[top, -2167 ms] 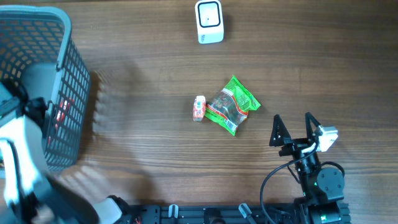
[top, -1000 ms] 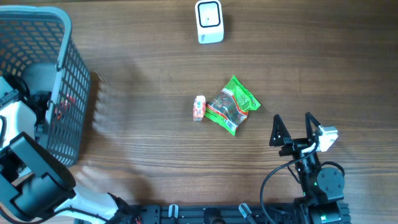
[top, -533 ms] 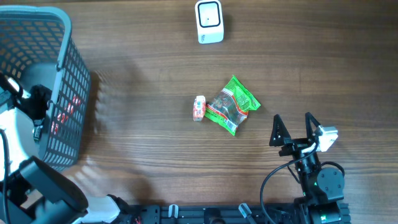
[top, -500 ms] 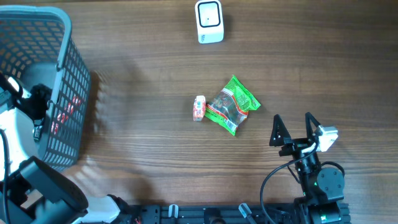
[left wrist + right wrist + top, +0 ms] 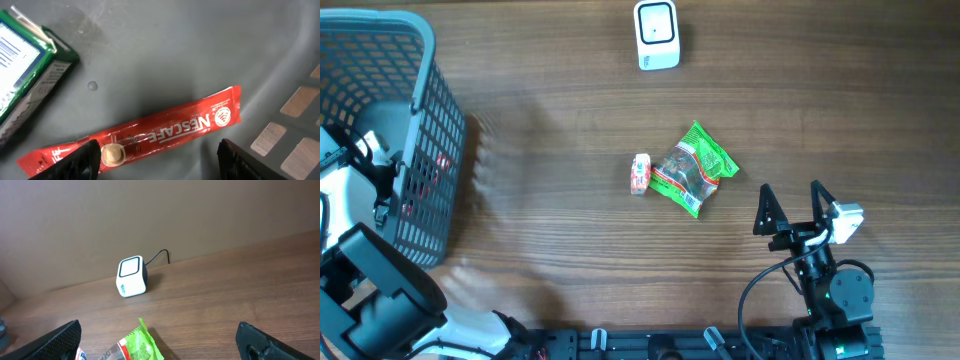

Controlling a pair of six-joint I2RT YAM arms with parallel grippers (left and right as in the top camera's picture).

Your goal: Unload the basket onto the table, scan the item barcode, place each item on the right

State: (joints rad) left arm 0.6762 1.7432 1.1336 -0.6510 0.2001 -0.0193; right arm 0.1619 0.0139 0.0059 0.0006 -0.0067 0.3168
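- Reaching into the grey basket (image 5: 430,120) at the left of the overhead view, the left arm (image 5: 345,200) has shifted slightly toward the middle of the table since half a second ago. The scanner (image 5: 657,35) at the far edge, the green snack bag (image 5: 692,170), the small sweet (image 5: 639,173) touching it and the right gripper (image 5: 790,195), fingers wide apart, have not moved.
- Left wrist: the red Nescafe sachet (image 5: 165,132) lies flat on the basket floor, with a green-and-white carton (image 5: 30,65) to its far left. The left gripper (image 5: 155,157) has its fingers apart. One tip overlaps the sachet and the other is clear of its right end, so nothing is clamped.
- Right wrist: the scanner stands far across the table, and the bag's tip shows at the near edge.
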